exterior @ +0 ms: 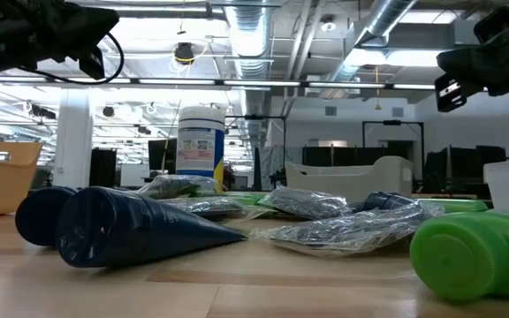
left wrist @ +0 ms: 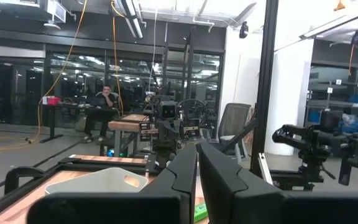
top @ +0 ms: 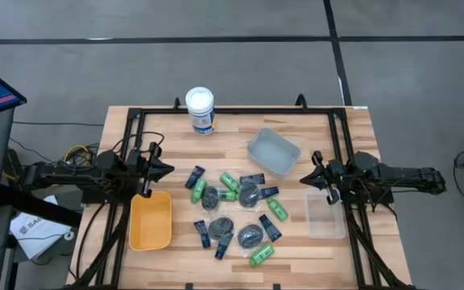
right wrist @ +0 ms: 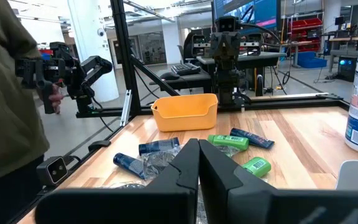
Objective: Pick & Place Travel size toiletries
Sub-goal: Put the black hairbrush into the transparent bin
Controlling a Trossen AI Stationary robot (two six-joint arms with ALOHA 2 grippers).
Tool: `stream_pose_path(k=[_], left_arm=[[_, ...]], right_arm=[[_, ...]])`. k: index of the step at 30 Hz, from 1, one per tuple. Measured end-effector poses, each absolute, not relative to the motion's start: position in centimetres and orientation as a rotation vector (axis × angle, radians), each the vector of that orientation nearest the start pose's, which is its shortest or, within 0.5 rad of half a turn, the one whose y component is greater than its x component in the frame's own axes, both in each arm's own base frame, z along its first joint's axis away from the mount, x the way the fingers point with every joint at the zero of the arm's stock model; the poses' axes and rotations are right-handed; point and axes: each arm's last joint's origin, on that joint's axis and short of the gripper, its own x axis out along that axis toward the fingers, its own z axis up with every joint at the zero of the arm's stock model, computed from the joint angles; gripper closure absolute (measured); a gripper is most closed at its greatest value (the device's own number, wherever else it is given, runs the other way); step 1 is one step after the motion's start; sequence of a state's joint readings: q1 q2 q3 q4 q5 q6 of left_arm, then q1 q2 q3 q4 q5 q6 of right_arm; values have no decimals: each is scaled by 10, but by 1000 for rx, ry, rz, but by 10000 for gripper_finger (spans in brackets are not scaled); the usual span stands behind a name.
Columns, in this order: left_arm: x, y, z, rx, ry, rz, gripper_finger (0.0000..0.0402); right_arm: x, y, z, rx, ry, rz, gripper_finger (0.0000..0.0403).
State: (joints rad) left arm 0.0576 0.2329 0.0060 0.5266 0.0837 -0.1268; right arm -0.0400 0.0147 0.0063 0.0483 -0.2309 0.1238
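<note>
The left gripper has its fingers nearly together at bottom centre; a grey tray sits lower left, and a person is seated far off.

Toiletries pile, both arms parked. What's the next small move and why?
Probably open the left gripper and lower it toward the nearest navy tube. Both grippers hover shut and empty at the table's sides, the right gripper by the clear bin. All toiletries lie loose mid-table, and the orange bin holds nothing.

No wording can be read; the white canister carries a blue label, its print illegible.
</note>
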Motion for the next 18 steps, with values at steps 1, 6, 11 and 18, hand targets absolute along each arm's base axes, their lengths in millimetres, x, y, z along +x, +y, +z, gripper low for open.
stream_pose_path(k=[1, 6, 11, 18], left_arm=[[108, 4, 196, -129, -297, -48, 387], [107, 4, 199, -295, -316, -77, 387], [107, 4, 199, -446, -321, -103, 387], [106, 4, 201, -504, -337, -105, 387]], right_arm=[[98, 3, 169, 118, -27, 193, 403], [98, 3, 169, 118, -28, 192, 403], [98, 1, 169, 118, -31, 154, 403], [98, 1, 171, 327, -28, 166, 403]])
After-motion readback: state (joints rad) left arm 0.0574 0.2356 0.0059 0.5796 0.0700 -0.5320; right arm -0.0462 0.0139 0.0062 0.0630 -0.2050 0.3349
